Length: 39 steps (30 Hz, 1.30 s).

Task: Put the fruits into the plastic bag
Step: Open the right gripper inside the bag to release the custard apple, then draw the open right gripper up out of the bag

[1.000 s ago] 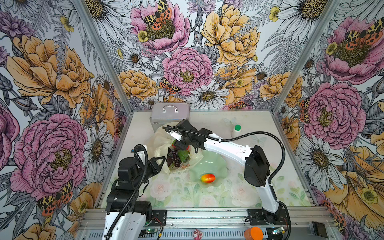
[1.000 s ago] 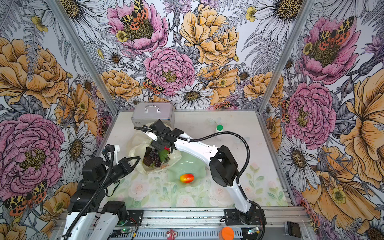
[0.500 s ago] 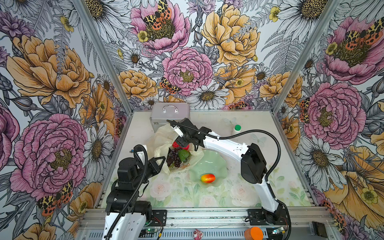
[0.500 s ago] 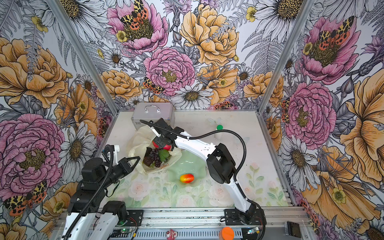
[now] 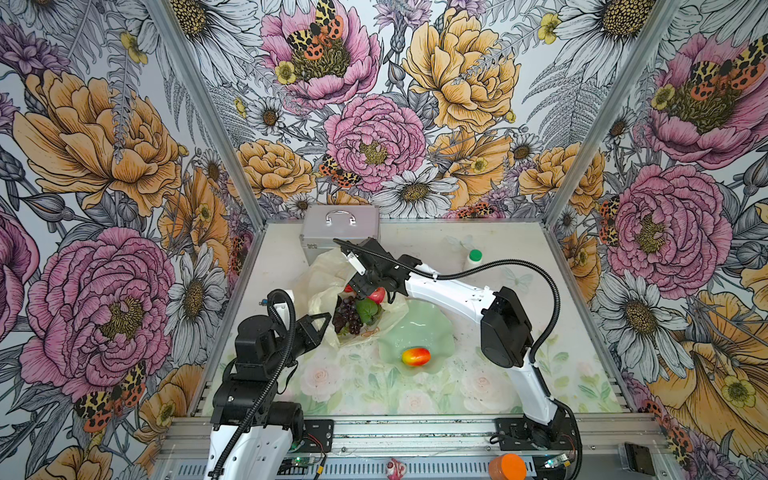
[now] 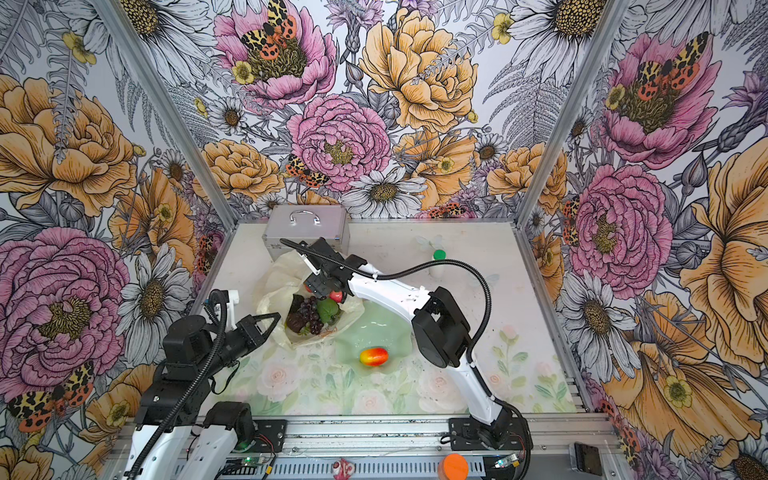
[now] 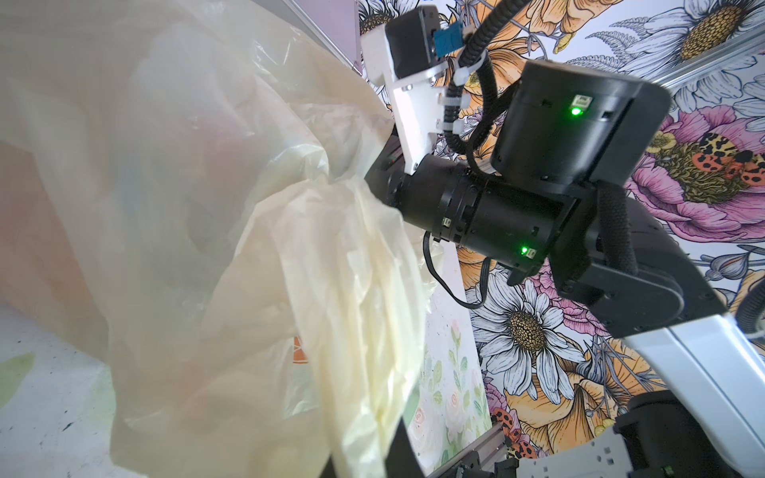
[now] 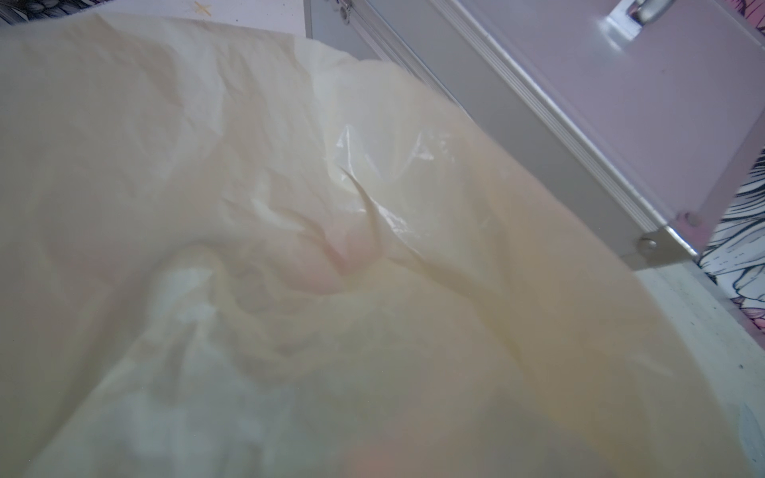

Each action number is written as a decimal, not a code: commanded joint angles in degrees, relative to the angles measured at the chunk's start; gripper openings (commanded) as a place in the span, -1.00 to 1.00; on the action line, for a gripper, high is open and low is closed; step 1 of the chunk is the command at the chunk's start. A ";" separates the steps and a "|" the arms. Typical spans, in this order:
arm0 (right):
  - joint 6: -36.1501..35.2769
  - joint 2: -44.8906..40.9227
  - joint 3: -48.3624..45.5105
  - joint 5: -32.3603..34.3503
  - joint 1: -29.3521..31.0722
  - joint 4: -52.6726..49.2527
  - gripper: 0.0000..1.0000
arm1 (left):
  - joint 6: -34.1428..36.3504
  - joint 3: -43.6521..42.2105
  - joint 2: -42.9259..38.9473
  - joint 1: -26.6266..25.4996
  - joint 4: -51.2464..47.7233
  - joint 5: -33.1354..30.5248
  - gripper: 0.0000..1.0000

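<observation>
The left gripper (image 5: 325, 321) was pressed together on the near rim of the plastic bag (image 5: 322, 270), propping its mouth open. To its right, one mango (image 5: 415, 356) lay alone in the green dish (image 5: 436, 328), outside the bag. Farther in, the grapes (image 5: 349, 313), a green fruit (image 5: 368, 309) and a red fruit (image 5: 377, 294) sat inside the bag. The right gripper (image 5: 362, 286) hung low over that mouth, just beside the red fruit. Its wrist hid the jaws, so their state could not be told. Behind stood a metal case (image 5: 338, 228).

The thin film could snag on the right gripper, dragging the bag and spilling fruit. It could also slip from the left pinch, letting the mouth collapse before the mango went in.
</observation>
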 commanded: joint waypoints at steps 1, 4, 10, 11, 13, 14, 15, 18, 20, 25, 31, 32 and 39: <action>1.69 -1.46 -0.91 -0.30 -0.14 0.40 0.59 | 0.49 -0.50 -0.43 0.69 0.36 -0.17 -1.00; 2.51 -2.54 -1.65 -0.92 -0.24 0.49 0.59 | 0.50 -0.50 -0.42 0.73 0.36 -0.13 -1.00; 3.01 -4.54 -2.19 -2.77 -0.22 0.48 0.59 | 0.39 -0.50 -0.50 0.69 0.36 -0.22 -1.00; 3.27 -5.10 -2.52 -3.21 -0.19 0.49 0.59 | 0.41 -0.50 -0.50 0.69 0.37 -0.32 -1.00; 3.89 -6.33 -3.38 -4.00 -0.22 0.49 0.59 | 0.41 -0.50 -0.59 0.71 0.42 -0.28 -1.00; 4.30 -7.06 -4.00 -4.58 -0.25 0.44 0.59 | 0.41 -0.57 -0.68 0.69 0.36 -0.33 -1.00; 4.53 -7.78 -4.51 -5.28 -0.24 0.53 0.59 | 0.39 -0.59 -0.75 0.70 0.34 -0.41 -1.00; 5.37 -10.09 -6.48 -8.26 -0.25 0.84 0.59 | 0.41 -0.59 -0.68 0.74 0.31 -0.41 -1.00; 5.79 -11.81 -7.84 -10.36 -0.18 1.06 0.59 | 0.41 -0.57 -0.68 0.70 0.38 -0.44 -1.00; 7.35 -17.41 -12.71 -16.32 -0.24 3.29 0.59 | 0.50 -0.44 -0.68 0.69 0.36 -0.41 -1.00; 9.93 -25.51 -20.17 -22.99 -0.66 7.73 0.59 | 0.50 -0.50 -0.85 0.61 0.40 -0.27 -1.00; 10.08 -26.67 -20.89 -24.31 -0.77 7.85 0.58 | 0.50 -0.50 -0.85 0.55 0.44 -0.28 -1.00; 10.43 -34.29 -24.39 -28.33 -1.35 7.96 0.57 | 0.42 -0.68 -0.94 0.23 0.53 -0.33 -1.00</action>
